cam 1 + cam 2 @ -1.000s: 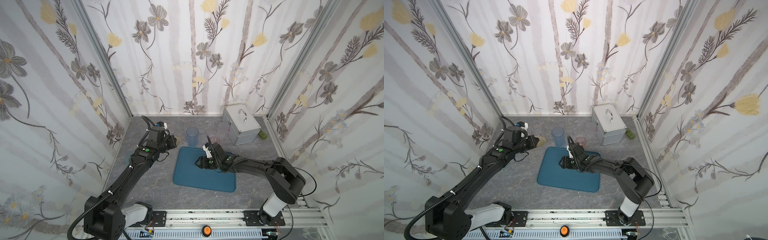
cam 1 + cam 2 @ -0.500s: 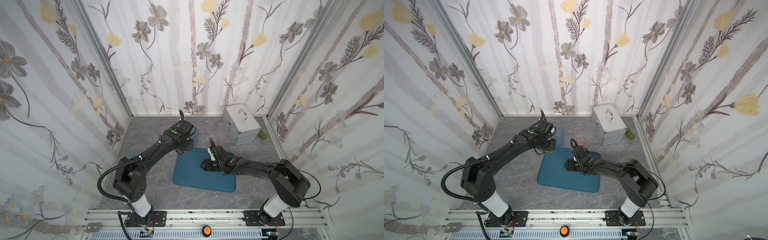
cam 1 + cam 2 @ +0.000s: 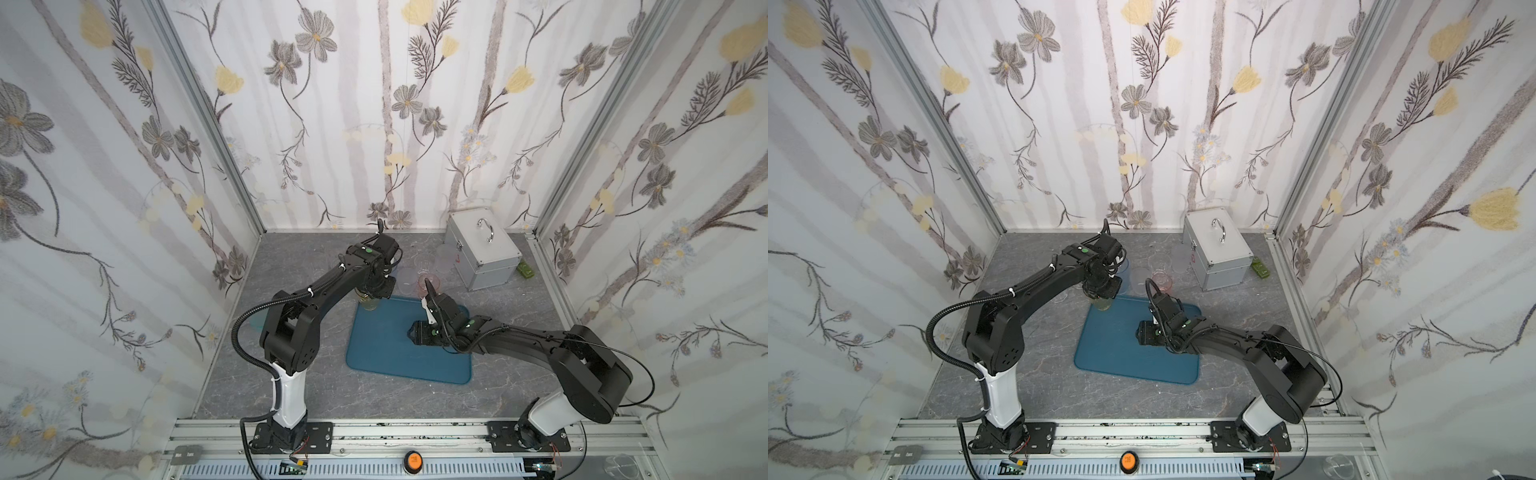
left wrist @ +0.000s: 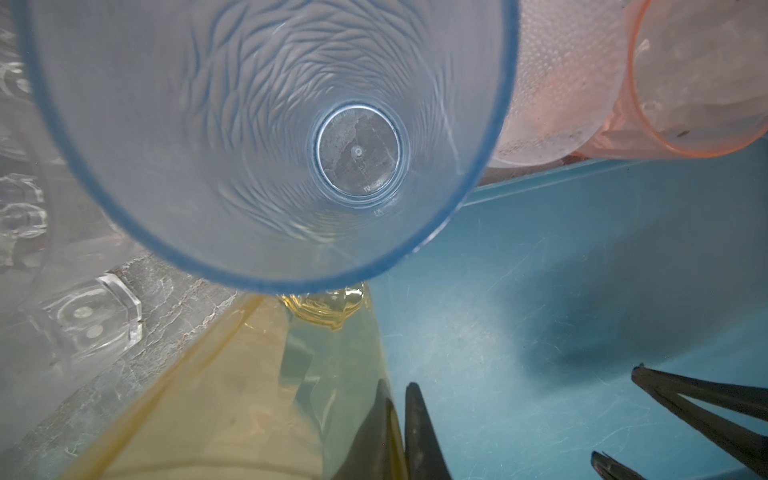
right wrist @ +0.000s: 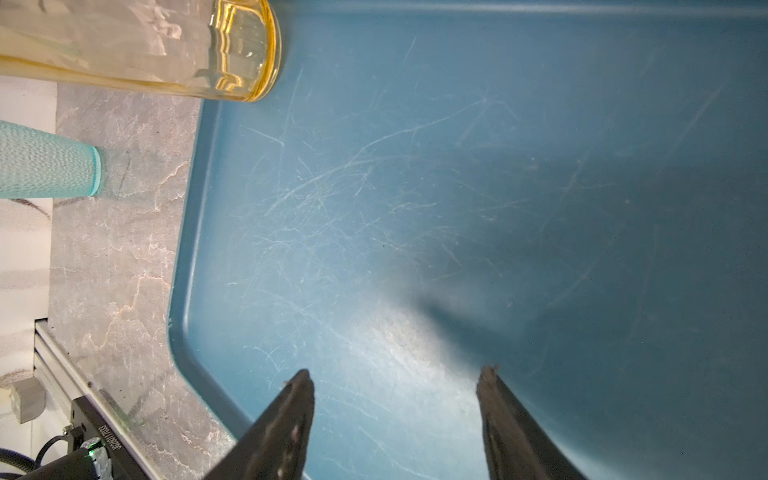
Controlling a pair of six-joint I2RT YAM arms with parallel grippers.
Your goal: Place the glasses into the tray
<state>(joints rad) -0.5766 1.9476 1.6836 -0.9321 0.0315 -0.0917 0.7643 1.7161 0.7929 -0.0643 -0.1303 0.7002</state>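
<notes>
Amber glass (image 4: 232, 399), held by its wall in the left gripper (image 4: 395, 392). The jaws are pressed almost together on the thin rim, one finger inside the cup and one outside. Its thick base hangs at the far left corner of the tray (image 3: 386, 353); whether it touches the rim there cannot be told.

Right gripper (image 5: 395, 395): jaws moderately wide and empty, low over the bare middle of the tray.

Off the tray, just beyond its far edge, stand a blue glass (image 4: 266, 137), a frosted glass (image 4: 557, 83) and a pink glass (image 4: 702, 79). A clear faceted glass (image 4: 91, 316) and a teal glass (image 5: 45, 166) stand on the table on the left arm's side. A silver case (image 3: 482, 253) sits near the back wall.

Handling, as judged: each tumbler is light, stiff and probably brittle, several with textured walls. A pinch on the rim wall grips little surface, so the cup may pivot or slip. It should be lowered upright, with its base flat inside the tray's rim, before the jaws open.
</notes>
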